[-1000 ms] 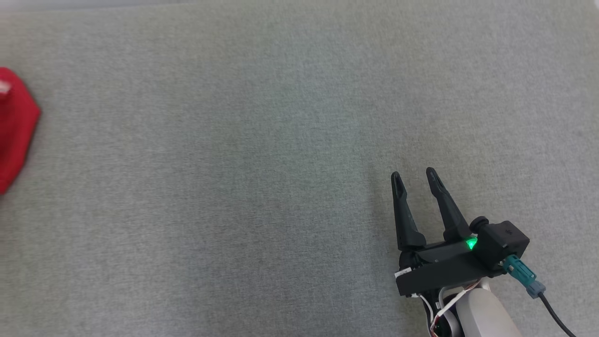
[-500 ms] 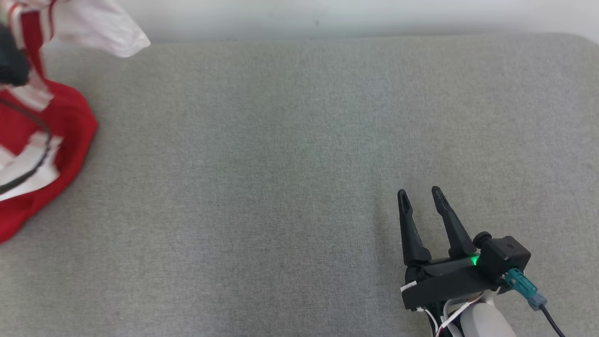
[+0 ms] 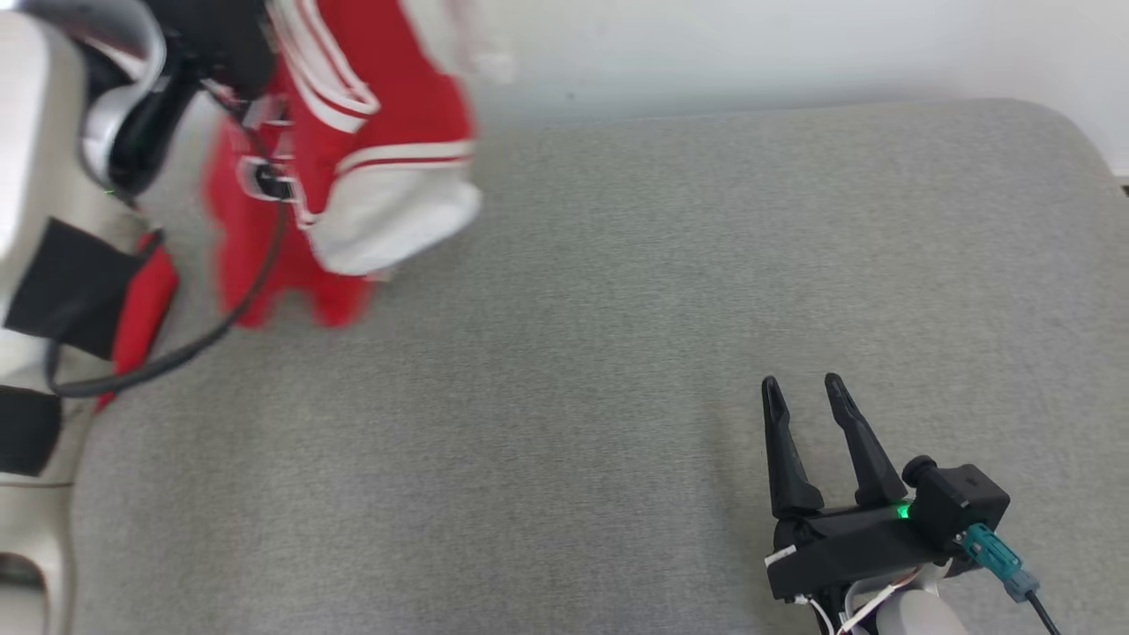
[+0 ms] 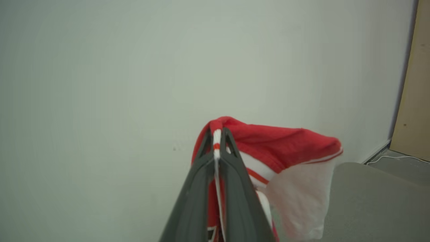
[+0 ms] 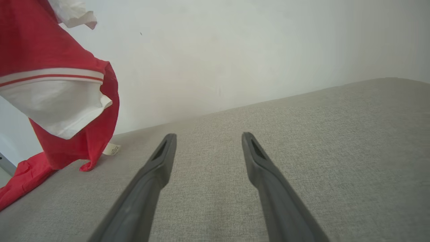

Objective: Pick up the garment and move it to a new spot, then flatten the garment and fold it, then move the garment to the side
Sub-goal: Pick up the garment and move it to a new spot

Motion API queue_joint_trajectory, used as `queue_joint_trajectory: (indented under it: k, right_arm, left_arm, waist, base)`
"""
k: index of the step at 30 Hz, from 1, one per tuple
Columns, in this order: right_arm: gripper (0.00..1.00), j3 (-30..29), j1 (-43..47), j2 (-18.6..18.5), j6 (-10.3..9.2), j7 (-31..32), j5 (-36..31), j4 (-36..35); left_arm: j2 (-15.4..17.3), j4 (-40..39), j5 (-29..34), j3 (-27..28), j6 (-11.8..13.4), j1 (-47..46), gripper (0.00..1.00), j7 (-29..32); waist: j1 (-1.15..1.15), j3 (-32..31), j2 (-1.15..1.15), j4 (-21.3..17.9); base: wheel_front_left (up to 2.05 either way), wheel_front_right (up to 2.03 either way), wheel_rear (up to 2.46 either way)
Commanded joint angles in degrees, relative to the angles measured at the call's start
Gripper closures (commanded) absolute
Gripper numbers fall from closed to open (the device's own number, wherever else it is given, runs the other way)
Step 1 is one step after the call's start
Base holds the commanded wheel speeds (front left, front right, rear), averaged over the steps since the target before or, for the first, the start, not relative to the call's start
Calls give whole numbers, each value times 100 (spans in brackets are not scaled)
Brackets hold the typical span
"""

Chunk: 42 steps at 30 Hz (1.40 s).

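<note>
Grey fabric covers the table (image 3: 564, 353), with a pale wall behind. Over its far left corner the left hand (image 4: 217, 132) is clamped on the red-and-white garment (image 3: 397, 115), which hangs with its hem touching the table. Near the front right edge the right hand (image 3: 802, 381) hovers empty, fingers apart.

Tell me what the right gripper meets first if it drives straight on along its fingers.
Likely the white wall, though depth is unclear: the right gripper points over bare grey cushion; the garment hangs well to its left.
</note>
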Motion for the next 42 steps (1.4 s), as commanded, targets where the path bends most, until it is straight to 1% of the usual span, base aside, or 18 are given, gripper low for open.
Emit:
queue_joint_trajectory:
  k: [1, 6, 7, 11, 17, 21, 26, 27, 29, 33, 37, 40, 41, 42]
  right_arm:
    - [0, -14, 22, -12, 4, -31, 41, -11]
    - [0, -81, 49, -11, 4, -30, 103, -14]
    - [0, -81, 49, -11, 4, -30, 103, -14]
    - [0, -123, 99, -9, 4, -31, 120, 4]
    - [0, -152, 84, -8, 4, -30, 172, -18]
    - [0, -166, 78, -8, 4, -31, 157, -4]
    - [0, -171, 6, -9, 4, -31, 102, -10]
    - [0, -174, -7, -9, 4, -30, 105, -8]
    - [0, -199, -39, -12, 4, -31, 101, 1]
    - [0, -239, -21, -8, 4, -31, 51, 16]
    - [0, -274, 56, -9, 4, -31, -1, 58]
    - [0, -289, 91, -9, 4, -31, -26, 87]
    - [0, -299, 92, -9, 4, -30, -31, 92]
    - [0, -295, 92, -8, 4, -31, -32, 100]
  left_arm:
    - [-93, -194, -39, -44, 10, 81, 100, 79]
    - [-419, -663, -134, -232, 41, 55, 100, 242]
    - [-419, -663, -134, -232, 41, 55, 100, 242]
    - [-671, -889, -274, -378, 32, 87, 100, 319]
    - [-933, -976, -469, -515, 94, 445, 100, 323]
    - [-1189, -894, -698, -509, 239, 870, 100, 82]
    - [-1405, -666, -879, -782, 340, 1550, 100, -217]
    - [-1435, -606, -941, -869, 323, 1696, 100, -248]
    - [-1472, -515, -1028, -979, 390, 1983, 100, -427]
    - [-1510, -252, -1193, -1366, 379, 2488, 100, -643]
    - [-1523, -47, -1414, -1728, 381, 2737, 100, -891]
    - [-1518, -29, -1632, -1986, 464, 2827, 100, -1087]
    - [-1520, -64, -1693, -2075, 493, 2814, 80, -1167]
    - [-1525, -111, -1791, -2156, 512, 2819, 10, -1242]
  waist:
    - [1, -34, 0, -175]
    - [1, -37, 0, -452]
    - [1, -37, 0, -452]
    - [1, -24, 0, -642]
    - [1, 48, 0, -842]
    - [1, 65, 0, -876]
    - [1, 83, 0, -914]
    - [1, 83, 0, -923]
    - [1, 76, 0, -936]
    - [1, 71, 0, -912]
    - [1, 30, 0, -845]
    - [1, -8, 0, -785]
    - [1, -23, 0, -754]
    - [1, -39, 0, -732]
  base:
    - [0, 0, 0]
    - [0, 0, 0]
    - [0, 0, 0]
    - [0, 0, 0]
    - [0, 0, 0]
    - [0, 0, 0]
    - [0, 0, 0]
    - [0, 0, 0]
    - [0, 0, 0]
    - [0, 0, 0]
    - [0, 0, 0]
    - [0, 0, 0]
    - [0, 0, 0]
    - [0, 0, 0]
